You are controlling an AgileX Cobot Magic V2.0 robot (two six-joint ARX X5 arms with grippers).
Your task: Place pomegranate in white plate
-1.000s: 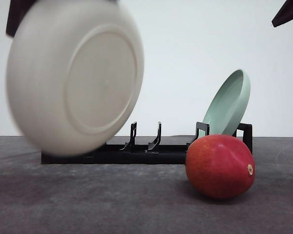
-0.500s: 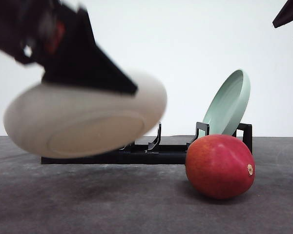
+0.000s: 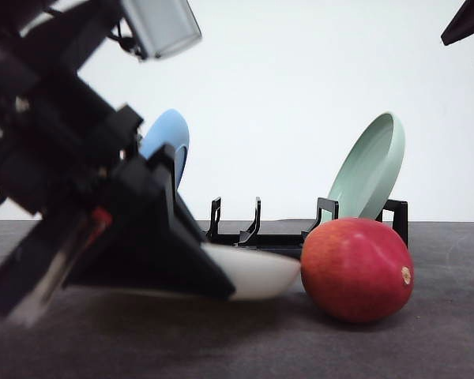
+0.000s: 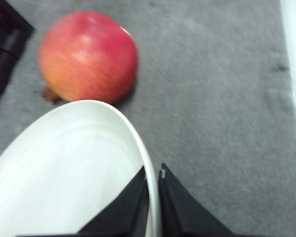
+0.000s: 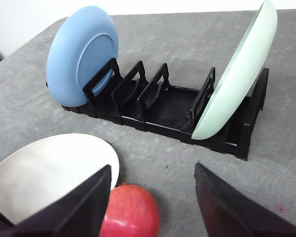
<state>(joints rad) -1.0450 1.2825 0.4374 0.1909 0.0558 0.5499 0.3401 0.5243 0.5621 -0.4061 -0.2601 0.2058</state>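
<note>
The red pomegranate [image 3: 355, 270] lies on the grey table in front of the rack's right end. The white plate [image 3: 257, 273] is held nearly flat, low over the table, its rim just left of the fruit. My left gripper [image 3: 218, 283] is shut on that rim. In the left wrist view the fingers [image 4: 173, 202] pinch the white plate's [image 4: 64, 173] edge, and the pomegranate [image 4: 89, 57] lies just beyond it. My right gripper [image 5: 152, 166] hangs open to the right of the pomegranate [image 5: 129, 215] and the white plate [image 5: 44, 173]; part of it shows as dark tips [image 3: 464, 24] high up.
A black dish rack [image 5: 163, 108] stands behind. A blue plate [image 5: 81, 54] leans at its left end and a pale green plate [image 5: 241, 74] at its right end. The rack's middle slots are bare. Grey table spreads in front of and to the right of the fruit.
My left arm has swung the white plate from high and upright down to nearly flat beside the pomegranate. The blue plate behind it has come into sight. The fruit has not moved.
</note>
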